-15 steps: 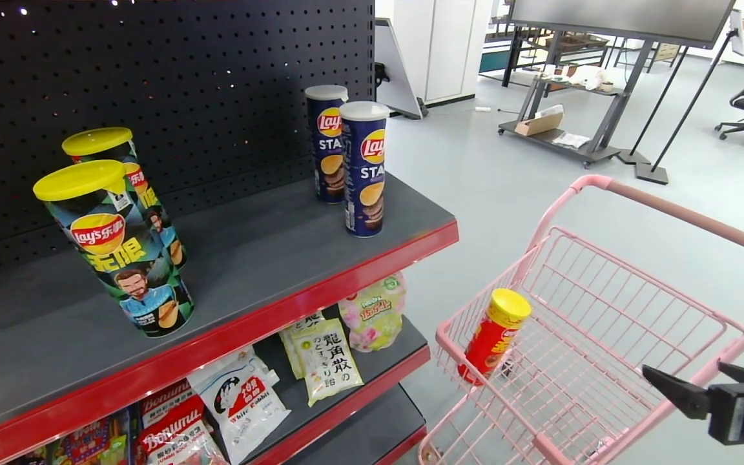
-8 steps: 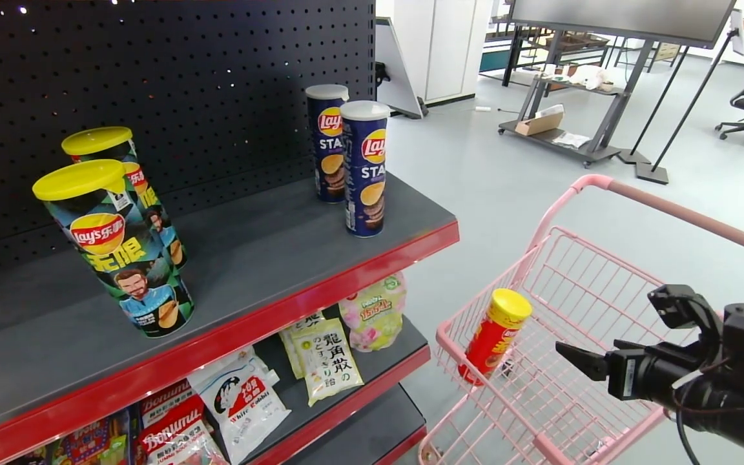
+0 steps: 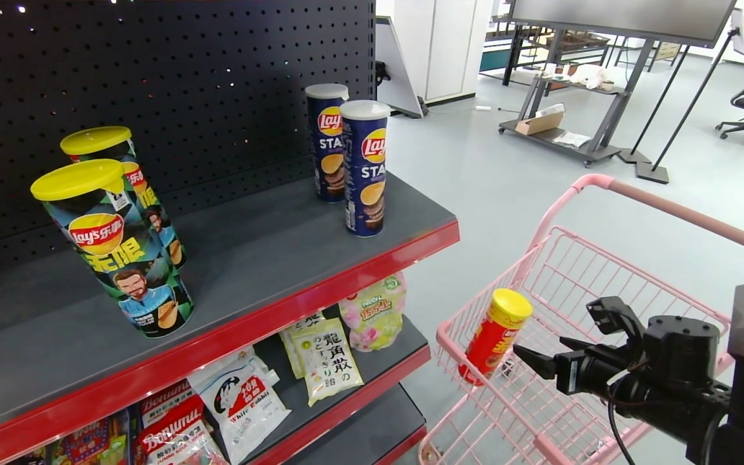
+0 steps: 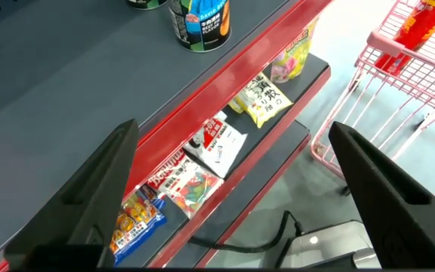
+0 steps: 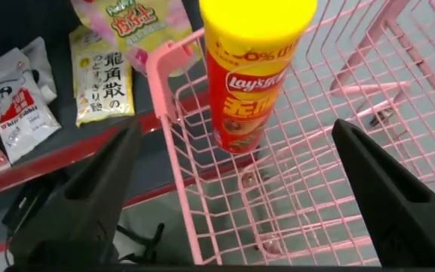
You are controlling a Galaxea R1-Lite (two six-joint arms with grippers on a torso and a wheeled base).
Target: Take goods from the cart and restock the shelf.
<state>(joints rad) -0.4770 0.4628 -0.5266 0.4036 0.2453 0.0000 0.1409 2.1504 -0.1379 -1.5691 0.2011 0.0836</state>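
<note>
**A:** Which step of the restock is this?

**B:** The pick from the cart, I'd say. The right gripper (image 3: 556,329) hangs over the pink cart (image 3: 604,184), pointing at the red can (image 3: 495,336). Its jaws are wide apart with nothing in them.

**A:** Where exactly is the can?

**B:** It is inside the cart, in the corner nearest the shelf (image 3: 320,258). It stands about upright, with its yellow lid on top. It is the one item I can see in the cart.

**A:** And relative to the jaws?

**B:** It is ahead of them, not yet between. In the right wrist view the can sits roughly centred in the gap, but beyond the fingertips. Nothing touches it.

**A:** So what does the next move call for?

**B:** In my judgement, the gripper should advance until the can's body lies between the jaws. It should close around the middle, below the lid. The cart's wire wall is just beside the can, so the far jaw has little room there, and a nudge could tip the can over.

**A:** And the left side?

**B:** The left gripper (image 4: 232,127) is also apart and empty. It is near the shelf's red front edge, above the snack bags (image 4: 217,143) on the lower tier.

**A:** Is there room on the shelf?

**B:** Yes, there is bare top between the green cans (image 3: 113,252) and the blue cans (image 3: 363,168).
</note>
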